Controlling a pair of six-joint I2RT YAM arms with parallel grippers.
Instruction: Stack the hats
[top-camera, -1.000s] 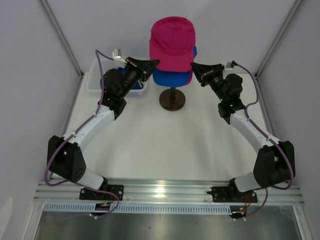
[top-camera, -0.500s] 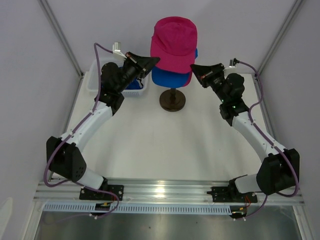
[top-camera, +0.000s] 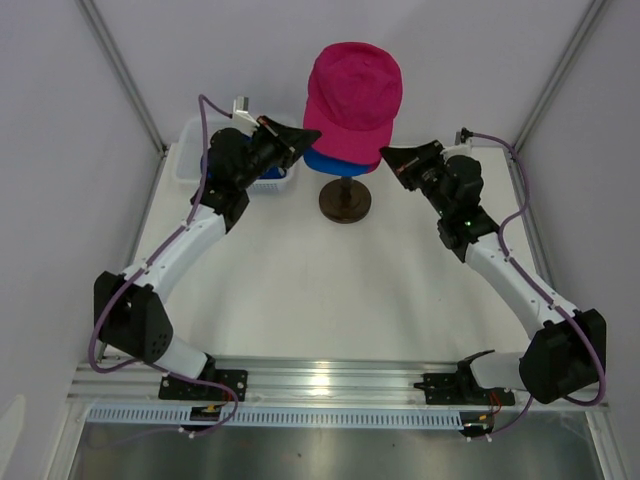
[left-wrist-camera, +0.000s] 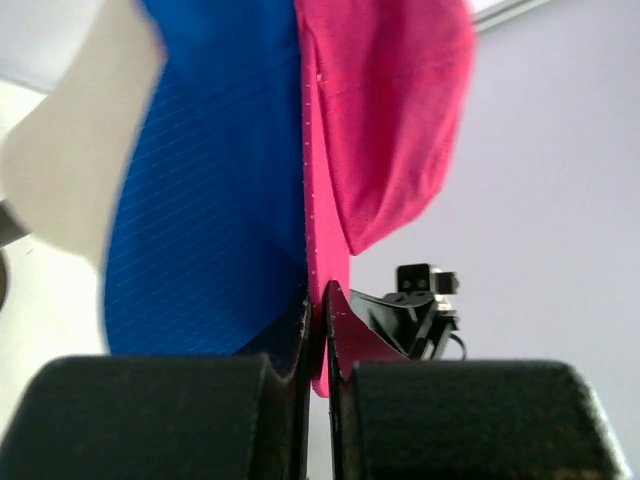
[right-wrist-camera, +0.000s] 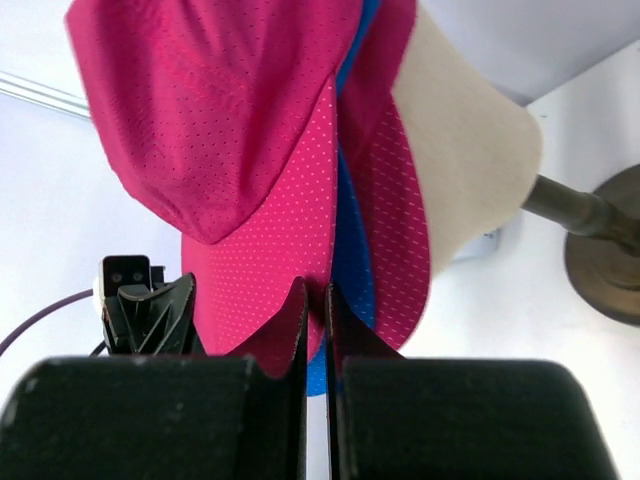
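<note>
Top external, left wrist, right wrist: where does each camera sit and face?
Top external: above, behind the robot, looking down on the pink hat; left arm, right arm show.
Left wrist: on its arm, facing right at the blue hat; left jaws grip the pink hat.
Right wrist: on its arm, facing left past the head; right jaws grip it too.
Shared: each wrist view shows the opposite jaws.

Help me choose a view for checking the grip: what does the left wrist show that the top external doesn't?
Only left wrist: the left gripper shut on the pink cap's edge, and the cream head under the blue cap. Only top external: the basket and both arms whole. Both: the two caps stacked, with the right gripper opposite.
</note>
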